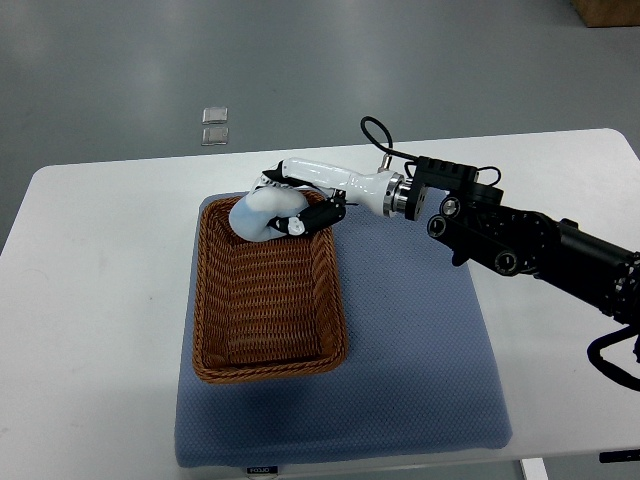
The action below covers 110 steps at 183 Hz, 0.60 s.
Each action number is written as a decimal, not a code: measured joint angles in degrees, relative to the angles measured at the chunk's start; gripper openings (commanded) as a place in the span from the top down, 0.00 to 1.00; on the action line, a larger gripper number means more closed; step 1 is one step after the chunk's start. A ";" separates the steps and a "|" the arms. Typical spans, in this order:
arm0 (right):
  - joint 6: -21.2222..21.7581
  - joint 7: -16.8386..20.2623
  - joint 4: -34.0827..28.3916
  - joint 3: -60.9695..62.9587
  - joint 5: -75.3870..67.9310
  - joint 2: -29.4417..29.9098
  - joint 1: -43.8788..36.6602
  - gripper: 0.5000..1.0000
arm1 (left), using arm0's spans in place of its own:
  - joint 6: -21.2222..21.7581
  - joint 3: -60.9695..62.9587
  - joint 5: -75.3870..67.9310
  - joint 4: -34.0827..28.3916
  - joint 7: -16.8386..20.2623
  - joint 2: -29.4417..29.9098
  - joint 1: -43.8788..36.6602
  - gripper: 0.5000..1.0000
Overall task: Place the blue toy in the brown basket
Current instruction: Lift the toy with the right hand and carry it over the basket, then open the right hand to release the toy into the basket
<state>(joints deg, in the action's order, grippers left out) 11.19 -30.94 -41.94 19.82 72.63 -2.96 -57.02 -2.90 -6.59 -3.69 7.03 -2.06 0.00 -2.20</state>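
Note:
A pale blue toy (259,214) hangs over the far end of the brown wicker basket (266,360). My right hand (296,205), white with black fingers, is shut on it from the right side. The right arm reaches in from the picture's right edge across the table. The basket lies lengthwise on a blue mat (420,330), and its woven floor is bare. The toy's underside and the fingers behind it are hidden. No left arm shows.
The white table (90,300) holds the mat. Two small clear square items (214,126) lie on the grey floor beyond the table's far edge. A brown box corner (608,10) shows at the top right.

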 measured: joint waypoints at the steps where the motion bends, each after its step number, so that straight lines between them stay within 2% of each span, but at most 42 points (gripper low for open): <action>1: -0.04 0.01 0.03 -0.12 0.14 0.11 0.00 1.00 | 0.00 0.00 0.00 0.00 0.00 0.00 0.00 0.00; 27: -3.22 0.17 0.64 -4.91 2.59 2.51 0.00 1.00 | 0.00 0.00 0.00 0.00 0.01 0.00 0.00 0.00; 64: -9.45 0.23 3.59 -11.53 4.85 2.93 0.00 1.00 | 0.00 0.00 0.00 0.00 0.02 0.00 0.00 0.00; 110: -11.00 0.26 4.66 -14.45 5.06 2.96 0.19 1.00 | 0.00 0.00 0.00 0.00 0.03 0.00 0.00 0.00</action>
<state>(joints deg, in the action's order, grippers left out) 0.19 -30.68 -37.27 5.38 77.69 0.01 -56.83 -2.90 -6.59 -3.69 7.03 -2.04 0.00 -2.20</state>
